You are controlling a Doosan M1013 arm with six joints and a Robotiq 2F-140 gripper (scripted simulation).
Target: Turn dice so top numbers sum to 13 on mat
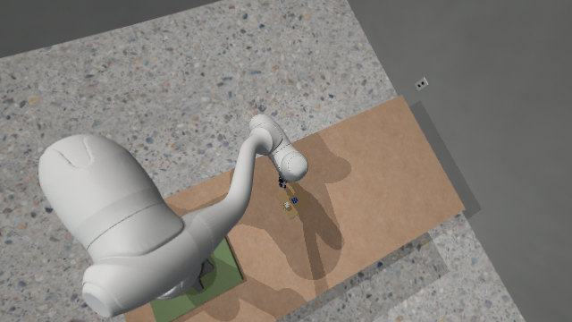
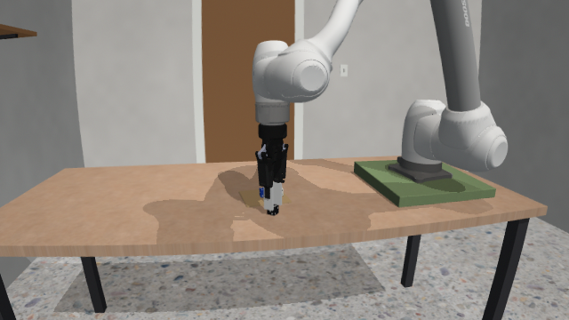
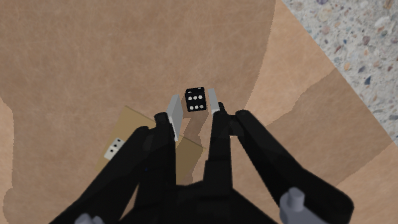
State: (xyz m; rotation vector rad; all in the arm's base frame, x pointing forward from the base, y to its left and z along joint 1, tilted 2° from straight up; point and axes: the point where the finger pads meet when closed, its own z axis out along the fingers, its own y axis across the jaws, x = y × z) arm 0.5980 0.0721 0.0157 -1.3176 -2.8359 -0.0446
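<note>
On the arm [image 1: 223, 201] [image 2: 455, 58], toward one o'clock in the exterior view, we read the letters "DOOS", running up the link and cut off by the picture's edge. On the black die [image 2: 272, 212] [image 3: 195, 99] we count six white pips on the face toward the wrist camera. At its eight o'clock, the white die [image 1: 286, 205] [image 2: 282, 192] [image 3: 114, 149] shows us three black pips, the die partly hidden. The blue die's [image 1: 294, 200] [image 2: 261, 192] marks are too small for us to read.
</note>
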